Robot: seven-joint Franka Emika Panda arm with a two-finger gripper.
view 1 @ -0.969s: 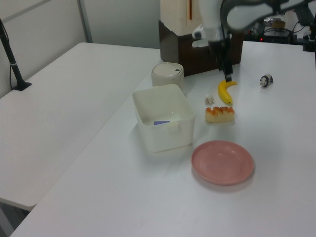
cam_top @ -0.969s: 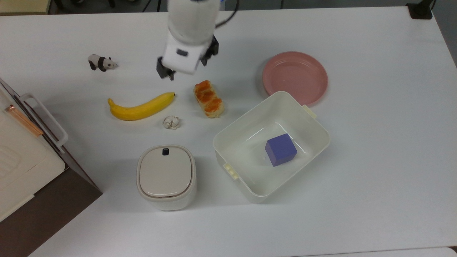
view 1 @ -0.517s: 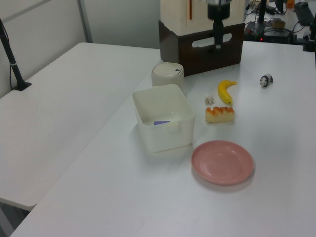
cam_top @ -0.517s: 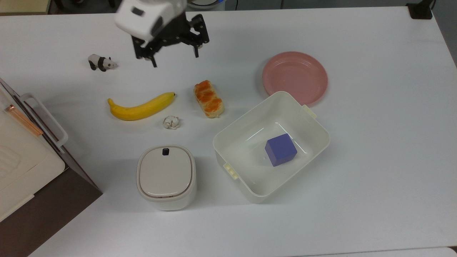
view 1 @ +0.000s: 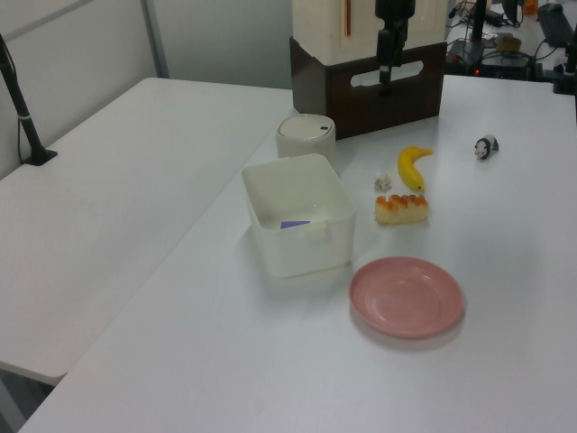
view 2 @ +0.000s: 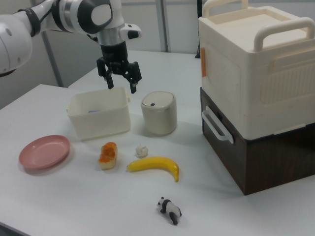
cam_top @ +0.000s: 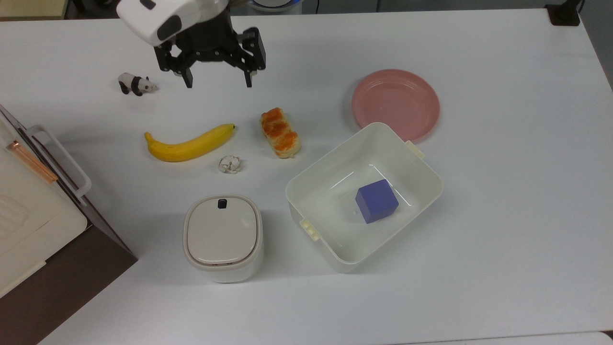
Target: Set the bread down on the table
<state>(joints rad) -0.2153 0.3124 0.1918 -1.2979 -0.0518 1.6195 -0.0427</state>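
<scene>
Bread (cam_top: 280, 132) lies free on the worktop (cam_top: 503, 191), task seemingly done, as the open, empty claw (cam_top: 216, 79) has lifted clear.

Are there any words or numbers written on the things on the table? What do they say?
None can be read. The bread, the banana, the pink plate, the white tub, the lidded bin and the big cream box carry no letters or numbers. The bin's lid has just a small dark button, with no writing on it.
</scene>
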